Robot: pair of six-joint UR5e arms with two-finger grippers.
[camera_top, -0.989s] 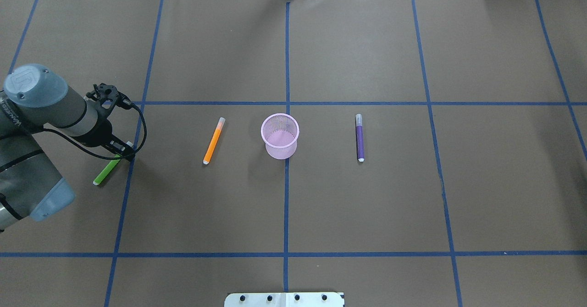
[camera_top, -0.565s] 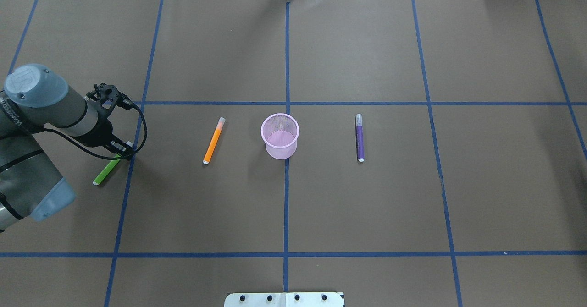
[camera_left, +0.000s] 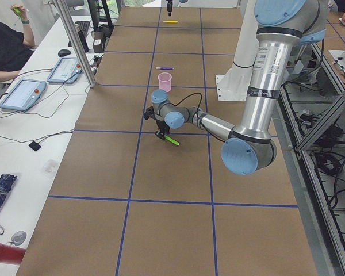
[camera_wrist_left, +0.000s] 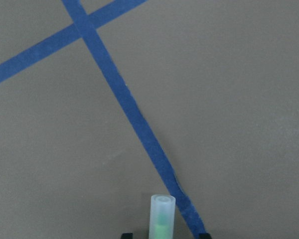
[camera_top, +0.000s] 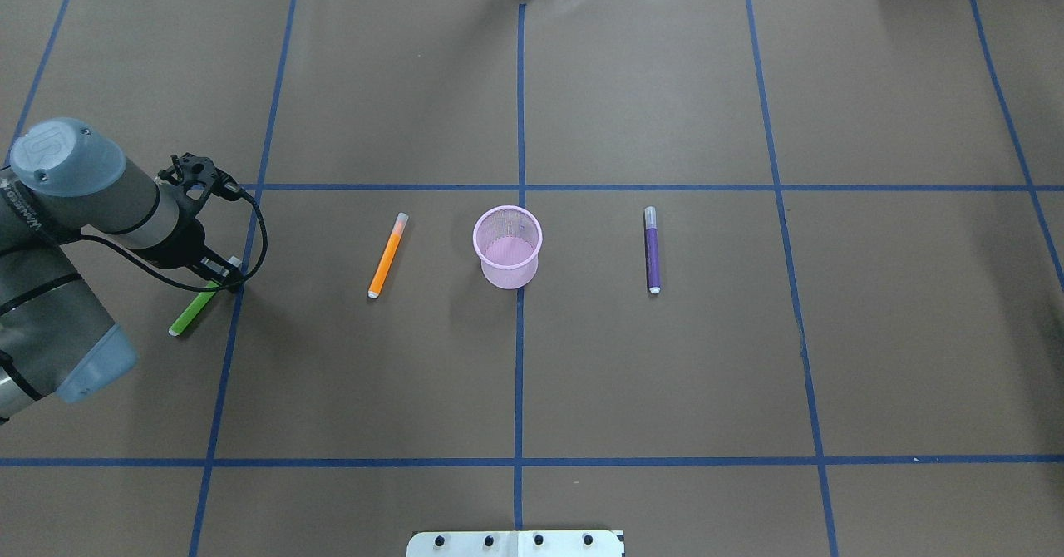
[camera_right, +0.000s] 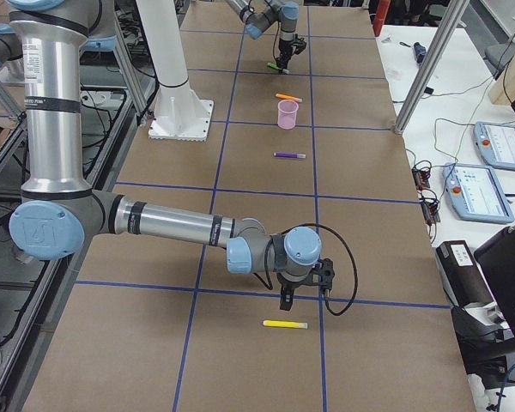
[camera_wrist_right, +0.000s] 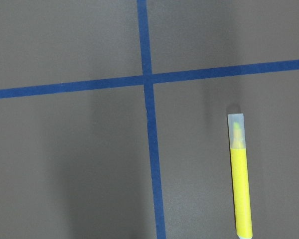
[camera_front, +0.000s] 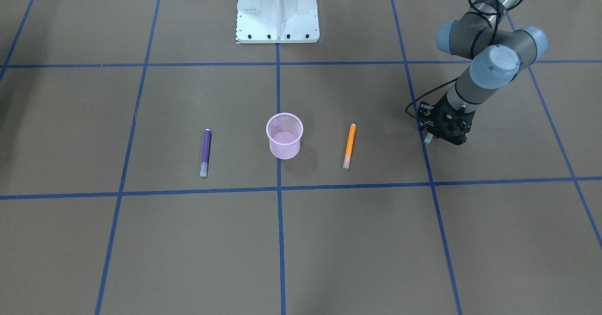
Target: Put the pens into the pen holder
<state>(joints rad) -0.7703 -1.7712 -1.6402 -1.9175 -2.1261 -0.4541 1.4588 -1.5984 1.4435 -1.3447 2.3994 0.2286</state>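
The pink mesh pen holder (camera_top: 507,245) (camera_front: 284,135) stands upright at the table's middle. An orange pen (camera_top: 386,255) lies to its left and a purple pen (camera_top: 652,249) to its right. The green pen (camera_top: 197,308) lies flat at the far left. My left gripper (camera_top: 218,274) (camera_wrist_left: 164,235) is down over the pale cap end (camera_wrist_left: 162,216), open, with a finger on each side and a gap to both. A yellow pen (camera_wrist_right: 240,184) (camera_right: 285,324) lies at the table's right end. My right gripper (camera_right: 285,300) hangs just beside it; it is open.
Blue tape lines (camera_top: 519,332) grid the brown table cover. The white robot base plate (camera_front: 277,9) stands at the near edge. Side desks carry tablets (camera_left: 23,93) and cables, and a person (camera_left: 6,46) sits at the far left desk.
The left arm has shifted very slightly. The green pen, the other pens and the cup lie where they were.
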